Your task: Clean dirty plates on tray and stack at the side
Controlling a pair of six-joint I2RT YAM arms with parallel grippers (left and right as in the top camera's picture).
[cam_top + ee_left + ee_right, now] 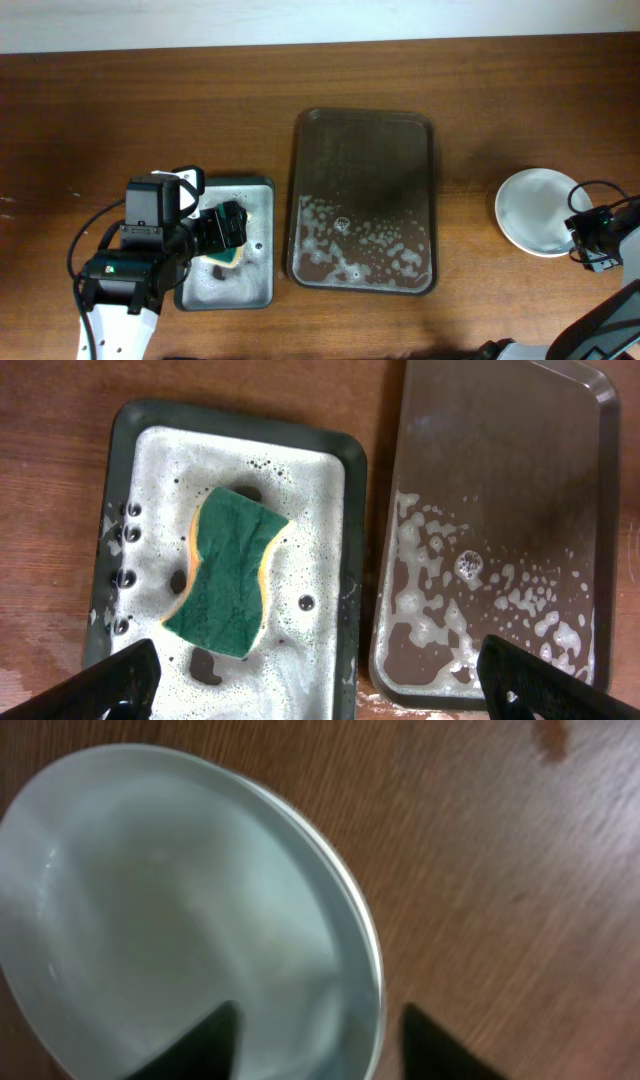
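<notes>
A stack of white plates [535, 208] sits on the wooden table at the right and looks plain white; no red smear shows. In the right wrist view the stack [150, 900] fills the left side. My right gripper [315, 1030] is open and straddles the rim, one finger over the plate and one outside it. In the overhead view it [583, 240] is at the stack's right edge. The dark brown tray [365, 150] holds only foam in its near half and no plates; it also shows in the left wrist view [500, 460]. My left gripper [318, 670] is open and empty.
A green and yellow sponge [225, 570] lies in suds in the small grey tray [240, 415], just left of the brown tray. My left gripper [225, 230] hovers over it. Bare wooden table lies between the brown tray and the plates.
</notes>
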